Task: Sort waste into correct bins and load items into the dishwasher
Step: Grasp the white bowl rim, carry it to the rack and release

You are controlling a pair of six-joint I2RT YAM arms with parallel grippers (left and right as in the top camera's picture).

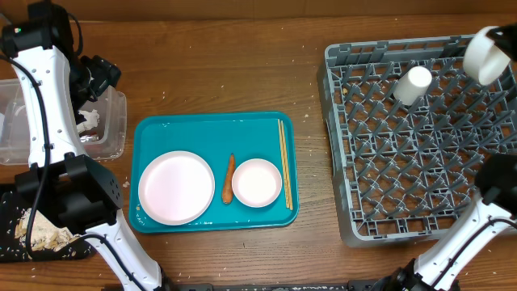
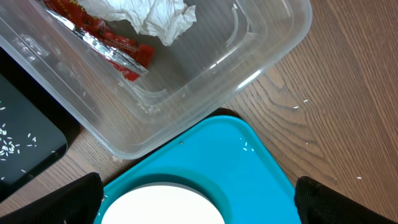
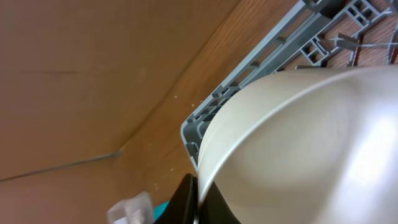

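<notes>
A grey plastic lattice rack (image 1: 420, 202) fills the right edge of the wooden tabletop (image 1: 242, 73). One white cylindrical cup (image 1: 412, 84) lies among its pegs toward the far side.

The right gripper (image 3: 198, 200) is clamped on the rim of a smooth, glossy white bowl (image 3: 298, 143). One black finger (image 3: 186, 199) shows against the rim, and the bowl hangs over the rack's corner nearest the far right corner of the table.

Mid-table, toward the near edge, lies one teal plastic tray (image 1: 161, 129), rectangular with rounded corners. It holds one large round white plate (image 1: 176, 187) and one smaller round white dish (image 1: 257, 183). One orange, tapered, carrot-shaped scrap (image 1: 229, 179) lies between them. One pair of thin pale chopsticks (image 1: 284, 164) lies parallel along the tray's right rim.

At the left edge is one clear plastic bin (image 2: 261, 43) containing crumpled white tissue (image 2: 155, 18) and a shiny red foil wrapper (image 2: 118, 53). At the near left corner, one black bin (image 1: 24, 202) is speckled with white rice grains.

The left gripper (image 1: 97, 78) hangs over the clear bin's edge and the tray corner. Its black fingers (image 2: 68, 199) are spread wide and hold nothing.
</notes>
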